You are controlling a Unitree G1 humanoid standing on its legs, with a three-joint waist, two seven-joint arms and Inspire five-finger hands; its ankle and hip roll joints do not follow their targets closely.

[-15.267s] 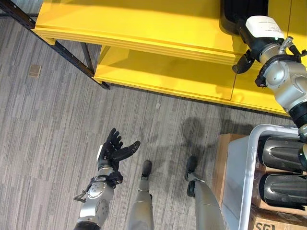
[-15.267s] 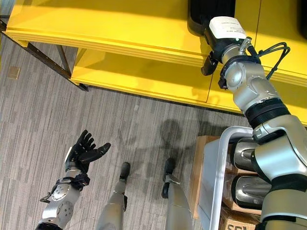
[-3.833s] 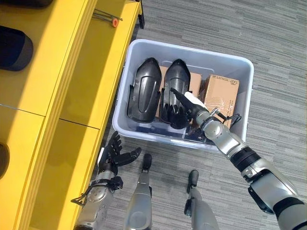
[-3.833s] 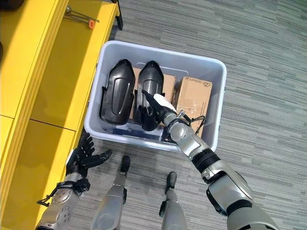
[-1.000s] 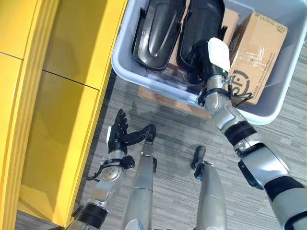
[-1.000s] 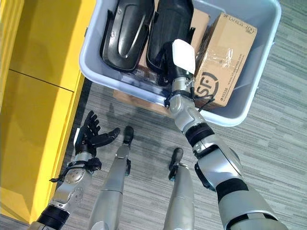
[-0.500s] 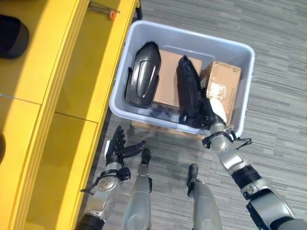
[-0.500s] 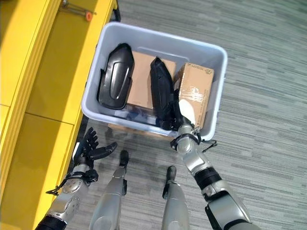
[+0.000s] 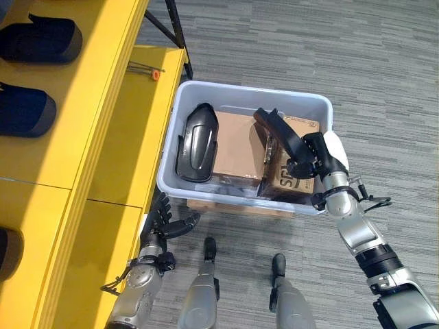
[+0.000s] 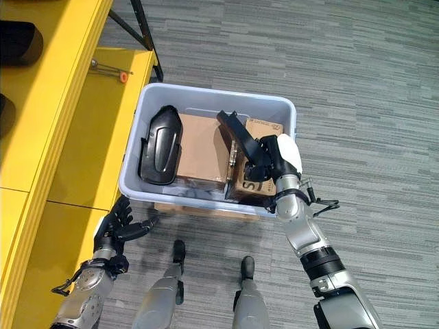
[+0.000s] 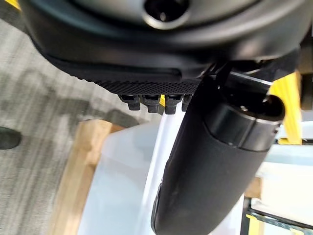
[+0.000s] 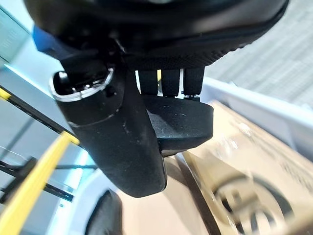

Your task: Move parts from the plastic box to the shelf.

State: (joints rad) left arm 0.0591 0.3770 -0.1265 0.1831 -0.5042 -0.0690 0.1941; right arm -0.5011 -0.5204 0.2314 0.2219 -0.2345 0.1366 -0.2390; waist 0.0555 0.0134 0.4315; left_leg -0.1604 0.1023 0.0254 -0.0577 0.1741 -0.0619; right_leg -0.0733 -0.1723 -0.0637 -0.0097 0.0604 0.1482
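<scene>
The plastic box [image 9: 322,110] sits right of the shelf [image 9: 103,110], with two parts [image 9: 195,140] inside on cardboard boxes [image 9: 236,147].

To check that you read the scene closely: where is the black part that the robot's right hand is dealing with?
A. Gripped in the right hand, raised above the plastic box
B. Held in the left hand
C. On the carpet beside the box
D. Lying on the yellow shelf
A: the right hand is curled round one end of the black part, which sticks up tilted over the cardboard boxes inside the plastic box.
</scene>
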